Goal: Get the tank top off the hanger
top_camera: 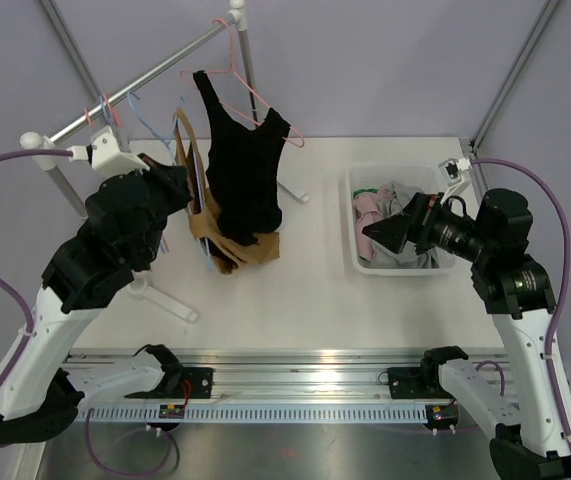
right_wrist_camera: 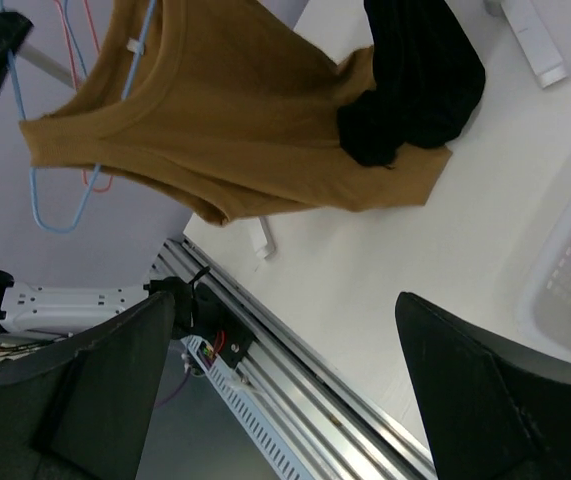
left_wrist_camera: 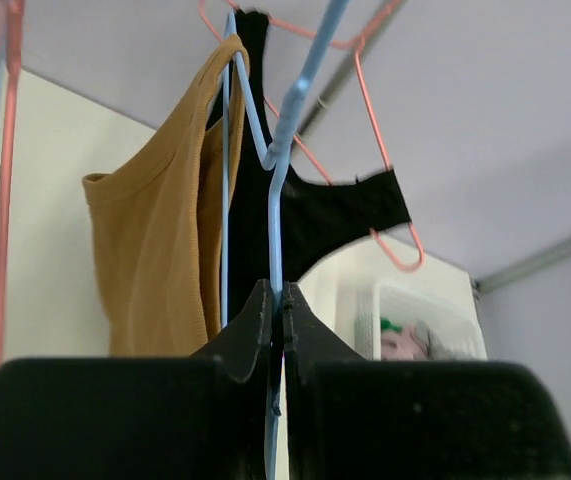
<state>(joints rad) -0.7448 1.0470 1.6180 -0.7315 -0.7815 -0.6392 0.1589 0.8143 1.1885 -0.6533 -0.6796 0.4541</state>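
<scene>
Tank top (left_wrist_camera: pixel 155 250) mustard, draped on blue hanger (left_wrist_camera: pixel 275 230); left claw (left_wrist_camera: pixel 283 310) pinching hanger, right claw (right_wrist_camera: pixel 287 320) wide.

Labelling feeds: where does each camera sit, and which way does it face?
Top external: above and behind, looking down on table, clothes rack, bin; left arm and right arm show.
Left wrist: looks up past the left fingers, shut on the blue hanger.
Right wrist: looks across the table past the open right fingers.
Shared: all three show the brown tank top and black tank top.
</scene>
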